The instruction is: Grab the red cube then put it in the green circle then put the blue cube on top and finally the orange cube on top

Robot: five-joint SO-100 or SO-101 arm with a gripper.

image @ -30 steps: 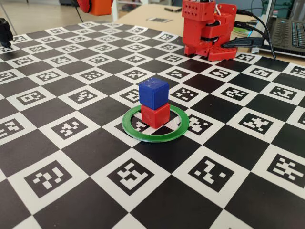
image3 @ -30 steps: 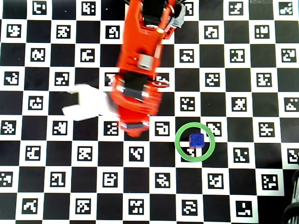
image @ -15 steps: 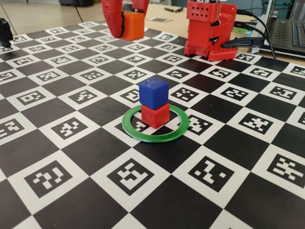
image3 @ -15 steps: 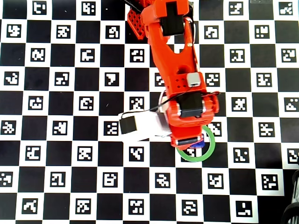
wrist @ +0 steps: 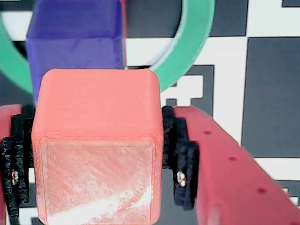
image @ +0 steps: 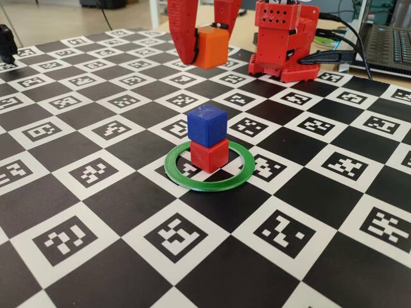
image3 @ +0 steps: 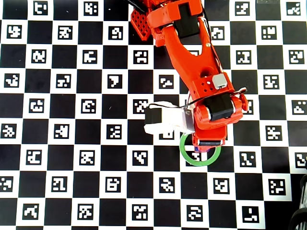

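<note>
In the fixed view the blue cube point(image: 207, 125) sits on the red cube point(image: 209, 156) inside the green circle point(image: 209, 186). My gripper point(image: 209, 50) hangs in the air behind and above this stack, shut on the orange cube point(image: 212, 47). The wrist view shows the orange cube point(wrist: 98, 140) clamped between the black pads point(wrist: 180, 159), with the blue cube point(wrist: 75, 42) and the green circle point(wrist: 192, 37) just beyond it. In the overhead view the arm covers the stack, and only the front arc of the green circle point(image3: 192, 161) shows below my gripper point(image3: 207, 143).
The red arm base point(image: 282, 38) stands at the back of the checkered marker board point(image: 96, 212). A laptop point(image: 392, 38) and cables lie behind it on the right. A black object point(image: 6, 42) sits at the far left edge. The white wrist camera housing point(image3: 163, 120) sticks out left of the arm in the overhead view.
The gripper with the orange cube has swung from the back left toward the stack and come lower. In the overhead view it now covers the blue cube. The stack has not moved.
</note>
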